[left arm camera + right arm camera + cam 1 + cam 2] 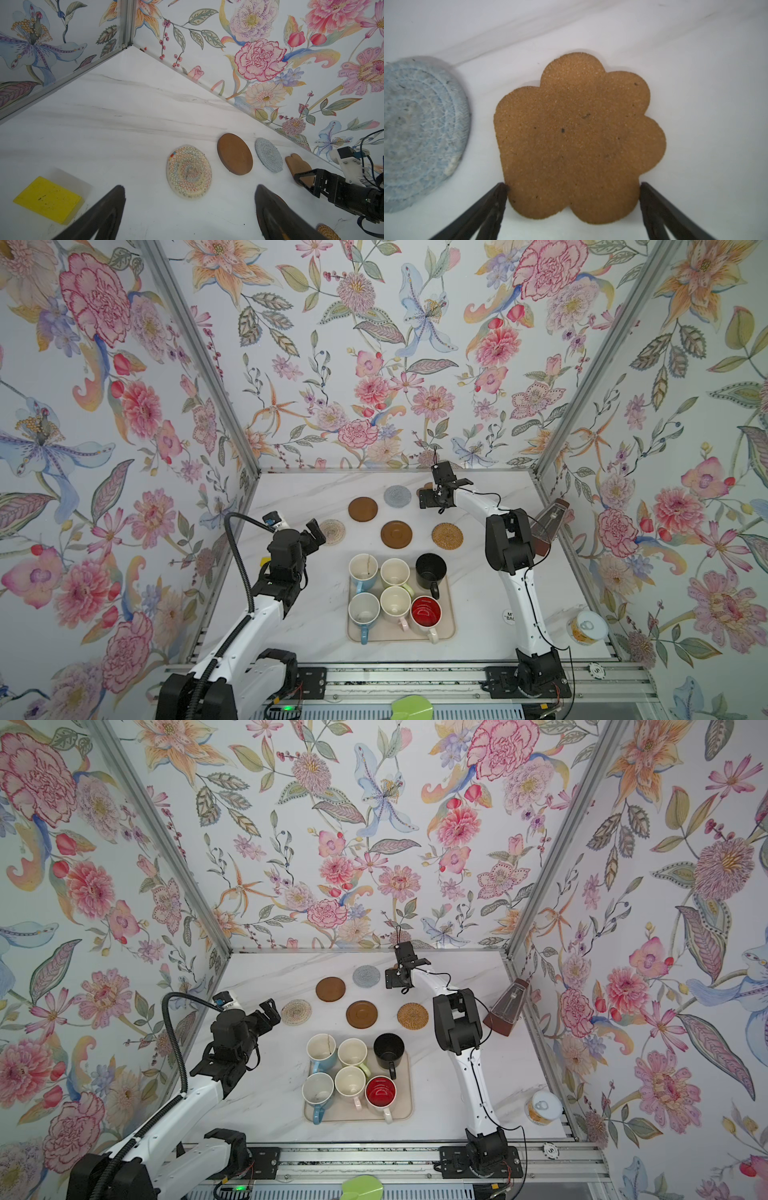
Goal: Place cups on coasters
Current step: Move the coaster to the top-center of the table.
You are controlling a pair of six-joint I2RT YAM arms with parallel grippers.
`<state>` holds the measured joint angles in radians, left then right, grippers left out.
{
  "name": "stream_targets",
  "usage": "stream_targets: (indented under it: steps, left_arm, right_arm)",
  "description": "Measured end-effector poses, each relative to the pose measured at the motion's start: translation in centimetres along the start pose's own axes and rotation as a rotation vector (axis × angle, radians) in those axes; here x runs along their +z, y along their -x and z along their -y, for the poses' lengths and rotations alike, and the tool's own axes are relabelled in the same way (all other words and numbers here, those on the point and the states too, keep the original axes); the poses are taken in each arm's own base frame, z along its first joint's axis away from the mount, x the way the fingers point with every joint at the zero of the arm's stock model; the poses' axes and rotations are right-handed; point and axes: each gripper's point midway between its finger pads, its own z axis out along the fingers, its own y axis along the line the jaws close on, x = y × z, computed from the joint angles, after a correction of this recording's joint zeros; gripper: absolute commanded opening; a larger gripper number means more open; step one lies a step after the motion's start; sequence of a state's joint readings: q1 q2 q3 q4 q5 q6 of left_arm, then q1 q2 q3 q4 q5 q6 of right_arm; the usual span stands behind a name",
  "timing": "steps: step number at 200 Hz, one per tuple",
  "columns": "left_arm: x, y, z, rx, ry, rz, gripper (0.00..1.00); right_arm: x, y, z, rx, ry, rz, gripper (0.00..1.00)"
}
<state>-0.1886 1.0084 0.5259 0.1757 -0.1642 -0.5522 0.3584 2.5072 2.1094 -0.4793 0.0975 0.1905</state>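
Nearest me, all six cups sit packed on the beige tray (451, 628) at 6 o'clock. The front row is a light blue cup (363, 612), a pink cup (395, 604) and a white cup with red inside (426, 611). Behind them stand a second blue cup (363, 570), a green cup (395, 572) and a black cup (431, 569). No cup is on a coaster yet.

To my eye the crowding is the hazard. The cups stand rim to rim, so wide fingers dropping around one could nudge its neighbour or catch a handle.

Past the tray lie the cream woven coaster (332, 531) at 10 o'clock, a brown disc (396, 534) and the rattan coaster (447, 536). Further back are a second brown disc (363, 509) and the grey coaster (397, 496).

At 12 o'clock the tan flower coaster (577, 135) lies right under the right fingers (492, 203). A careless dip or squeeze there could drag it off its spot. The right elbow also stands close to the metronome (548, 531) at 3 o'clock.

The left arm rises from 7 o'clock, folded. Its left fingers (112, 207) are spread, empty, and aimed at the woven coaster. The right arm reaches from 5 o'clock to the far side with its wrist tipped down. Its fingers are spread wide astride the flower coaster's near edge, holding nothing.
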Motion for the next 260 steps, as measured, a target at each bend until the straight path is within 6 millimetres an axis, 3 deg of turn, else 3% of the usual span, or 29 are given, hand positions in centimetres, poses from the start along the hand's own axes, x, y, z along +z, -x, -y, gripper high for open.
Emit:
stream_targets:
  steps: [52, 84, 110, 133, 154, 173, 187, 226, 260]
  left_arm:
    - [0.9, 0.5, 0.8, -0.011, 0.01, -0.027, 0.97]
    - [1.8, 1.1, 2.5, -0.003, 0.0, -0.052, 0.97]
    - [3.1, 0.9, 4.2, 0.025, 0.001, -0.102, 0.97]
    - [4.7, 0.3, 5.5, 0.056, 0.014, -0.161, 0.96]
    - [6.5, -0.5, 6.8, 0.104, 0.029, -0.227, 0.95]
    - [8.5, -1.8, 8.5, 0.155, 0.033, -0.299, 0.93]
    - [10.1, -3.2, 9.6, 0.198, 0.042, -0.355, 0.92]
    - [12.7, -7.8, 10.8, 0.293, 0.079, -0.502, 0.89]
    - [13.6, -10.9, 11.0, 0.324, 0.089, -0.592, 0.89]
  right_arm:
    - [0.0, 0.5, -0.3, -0.008, 0.012, 0.012, 0.99]
    - [-2.0, 1.9, 0.0, -0.013, 0.007, 0.045, 0.99]
    - [-7.1, 3.8, 0.2, -0.006, 0.018, 0.112, 0.99]
    - [-13.9, 6.2, 0.5, 0.011, 0.042, 0.236, 0.99]
    - [-19.9, 7.3, 1.2, 0.046, 0.069, 0.351, 0.99]
    - [-23.5, 6.3, 2.6, 0.091, 0.089, 0.407, 0.99]
    - [-24.8, 4.9, 4.1, 0.134, 0.093, 0.416, 0.99]
    - [-25.3, 0.4, 7.9, 0.233, 0.057, 0.375, 0.99]
    - [-24.7, -1.0, 9.2, 0.28, 0.059, 0.344, 0.99]
